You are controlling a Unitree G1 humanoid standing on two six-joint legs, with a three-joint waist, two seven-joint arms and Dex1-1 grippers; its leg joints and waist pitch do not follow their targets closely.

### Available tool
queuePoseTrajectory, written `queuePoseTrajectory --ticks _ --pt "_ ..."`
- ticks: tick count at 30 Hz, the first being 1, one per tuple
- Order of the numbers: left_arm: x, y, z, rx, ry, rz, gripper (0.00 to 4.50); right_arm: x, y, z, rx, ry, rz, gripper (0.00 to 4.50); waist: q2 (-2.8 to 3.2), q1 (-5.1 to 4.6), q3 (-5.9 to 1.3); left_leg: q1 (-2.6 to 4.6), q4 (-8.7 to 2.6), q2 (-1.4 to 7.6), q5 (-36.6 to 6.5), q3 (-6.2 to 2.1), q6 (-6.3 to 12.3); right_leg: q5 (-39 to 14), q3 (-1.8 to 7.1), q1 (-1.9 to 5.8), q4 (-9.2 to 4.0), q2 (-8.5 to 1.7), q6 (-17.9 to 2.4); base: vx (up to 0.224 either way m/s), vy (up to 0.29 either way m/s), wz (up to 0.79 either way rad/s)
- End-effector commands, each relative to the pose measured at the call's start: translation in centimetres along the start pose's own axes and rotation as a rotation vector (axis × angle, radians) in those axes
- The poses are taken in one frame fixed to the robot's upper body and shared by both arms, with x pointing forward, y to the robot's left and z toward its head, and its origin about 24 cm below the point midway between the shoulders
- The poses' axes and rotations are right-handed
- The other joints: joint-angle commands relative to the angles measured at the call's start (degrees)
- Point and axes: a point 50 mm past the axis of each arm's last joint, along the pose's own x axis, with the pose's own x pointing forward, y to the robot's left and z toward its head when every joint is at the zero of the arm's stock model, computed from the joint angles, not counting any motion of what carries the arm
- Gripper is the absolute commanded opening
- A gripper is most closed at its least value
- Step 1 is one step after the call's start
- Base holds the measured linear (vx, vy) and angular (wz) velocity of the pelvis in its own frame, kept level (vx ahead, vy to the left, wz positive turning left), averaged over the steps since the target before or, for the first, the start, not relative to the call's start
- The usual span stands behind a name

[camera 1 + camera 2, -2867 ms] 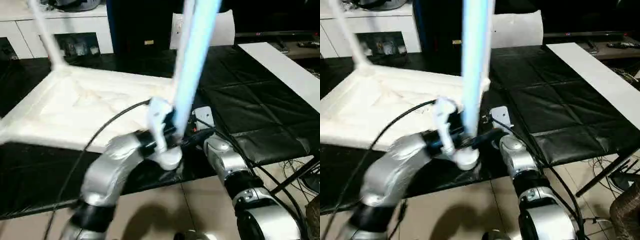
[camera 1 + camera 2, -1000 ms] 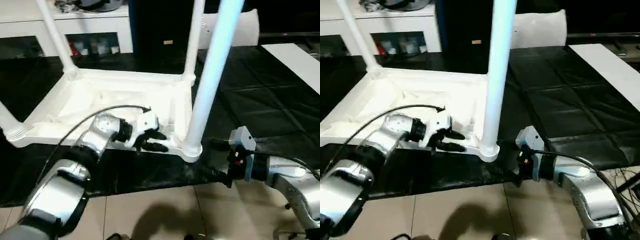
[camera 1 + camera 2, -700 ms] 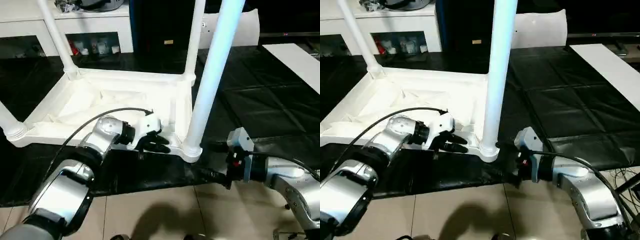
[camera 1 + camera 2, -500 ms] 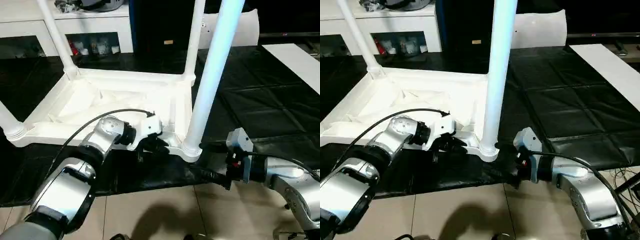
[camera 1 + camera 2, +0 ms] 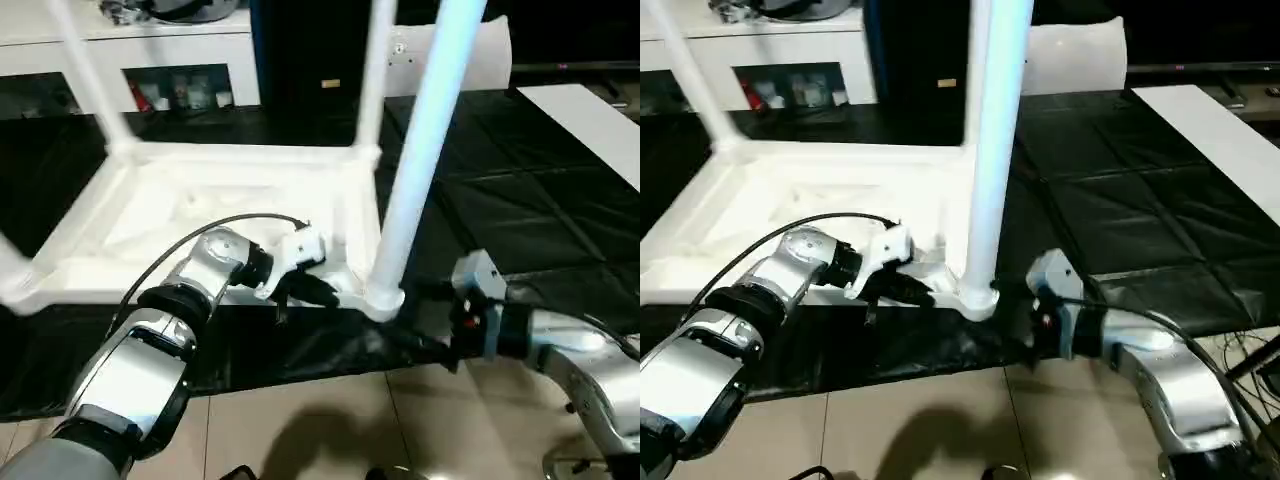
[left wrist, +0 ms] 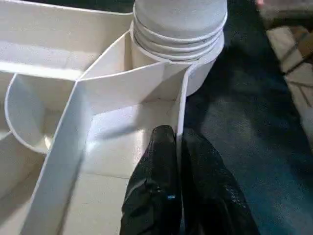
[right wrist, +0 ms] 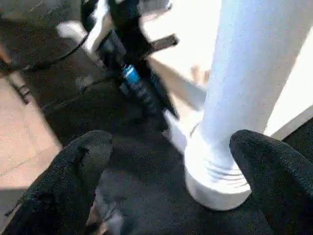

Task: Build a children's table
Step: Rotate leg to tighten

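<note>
The white plastic table (image 5: 230,215) lies upside down on a black mat (image 5: 520,200). The left gripper (image 6: 178,147) pinches a thin smooth rib between its black fingers, just before the ringed corner socket. The right gripper (image 7: 166,161) has its soft black fingers wide apart, with the round leg (image 7: 244,98) standing ahead of them.

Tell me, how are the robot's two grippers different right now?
The left gripper is pinched shut on the table top's rim; the right gripper is spread open, holding nothing. The left touches the table; the right sits apart, facing the near leg. Both have black fingers.
</note>
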Motion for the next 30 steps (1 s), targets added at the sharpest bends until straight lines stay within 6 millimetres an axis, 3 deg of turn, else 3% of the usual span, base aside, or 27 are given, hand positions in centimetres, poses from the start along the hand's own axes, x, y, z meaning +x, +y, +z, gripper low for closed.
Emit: queuePoseTrajectory --ticks 1,5,7,8,11,13,15,16,18,22,23,30 --pt "-1.1 0.2 -0.6 -0.068 -0.047 0.091 0.01 -0.2 -1.0 0.5 -0.034 -0.011 -0.064 4.5 -1.12 0.55 -4.19 -1.02 -3.38 -0.97 -5.46 0.97 4.51 -18.55 1.86 5.26 -4.27 -2.56 -7.08 0.0 0.0 0.0" --pt "-1.2 -1.0 -0.5 0.005 -0.05 0.007 0.01 0.1 -1.4 0.8 -0.039 -0.016 -0.075 4.5 -1.08 -0.06 -4.12 -1.06 -3.44 -0.85 -5.66 1.06 5.15 -17.74 2.03 5.16 -4.3 -2.52 -8.13 0.0 0.0 0.0" --pt "-1.3 -1.6 -0.9 0.064 -0.027 -0.043 0.01 0.3 -1.6 0.9 -0.045 -0.015 -0.063 4.5 -1.7 -0.4 -4.05 -0.99 -3.43 -0.82 -6.14 1.2 5.37 -18.62 2.05 4.95 -4.35 -2.5 -7.9 0.0 0.0 0.0" --pt "-1.3 -2.1 -1.1 0.093 -0.017 -0.08 0.01 0.5 -1.6 0.9 -0.056 -0.014 -0.046 4.5 -1.34 -0.27 -3.93 -0.9 -3.44 -0.89 -6.55 1.23 5.32 -20.03 2.08 4.82 -4.52 -2.54 -7.39 0.0 0.0 0.0" --pt "-1.4 -3.0 -1.6 0.136 0.011 -0.147 0.01 1.0 -1.5 0.8 -0.059 -0.024 0.031 4.5 -1.32 -0.21 -3.89 -0.76 -3.53 -0.69 -7.43 1.21 5.17 -21.63 2.14 4.63 -4.55 -2.71 -6.9 0.0 0.0 0.0" --pt "-1.5 -3.5 -1.8 0.183 0.04 -0.188 0.0 1.4 -1.3 0.7 -0.04 -0.044 0.088 4.14 -1.16 -0.12 -3.89 -0.76 -3.64 -0.49 -7.71 1.12 5.04 -21.44 2.19 4.64 -4.37 -2.79 -7.06 0.0 0.0 0.0" --pt "-1.5 -3.7 -1.8 0.21 0.046 -0.207 0.0 1.6 -1.3 0.7 -0.028 -0.057 0.119 4.14 -1.13 -0.12 -3.87 -0.7 -3.66 -0.54 -8.23 1.17 5.0 -21.27 2.15 4.53 -4.51 -2.68 -7.07 0.0 0.0 0.0" --pt "-1.5 -3.8 -1.7 0.224 0.044 -0.213 0.0 1.7 -1.2 0.7 -0.022 -0.062 0.149 3.95 -1.35 -0.05 -3.86 -0.61 -3.68 -0.51 -8.59 1.2 4.87 -21.51 2.16 4.49 -4.55 -2.65 -7.08 0.0 0.0 0.0" --pt "-1.5 -3.7 -1.5 0.245 0.038 -0.233 0.0 2.0 -0.9 0.7 -0.008 -0.06 0.224 3.8 -1.23 0.09 -3.88 -0.48 -3.68 -0.5 -8.93 1.18 4.91 -21.9 2.13 4.45 -4.53 -2.71 -7.33 0.0 0.0 0.0" --pt "-1.6 -3.8 -1.3 0.265 0.049 -0.274 0.0 2.3 -0.5 0.5 -0.004 -0.035 0.334 3.56 -1.27 1.12 -4.07 -0.52 -3.6 -0.31 -7.47 1.24 4.89 -18.98 2.32 4.61 -4.02 -2.76 -8.21 0.0 0.0 0.0" --pt "-1.6 -3.9 -1.3 0.27 0.059 -0.297 0.0 2.4 -0.5 0.5 -0.008 -0.03 0.351 3.42 -1.04 1.3 -4.07 -0.46 -3.63 -0.24 -7.39 1.22 4.77 -18.84 2.36 4.54 -3.97 -2.81 -8.37 0.0 0.0 0.0" --pt "-1.6 -4.4 -1.2 0.298 0.102 -0.389 0.0 3.1 -0.6 0.7 0.003 -0.008 0.452 2.74 -1.08 1.7 -4.09 -0.47 -3.61 -0.24 -7.65 1.26 4.11 -18.45 2.35 4.59 -3.85 -2.83 -8.87 0.0 0.0 0.0"
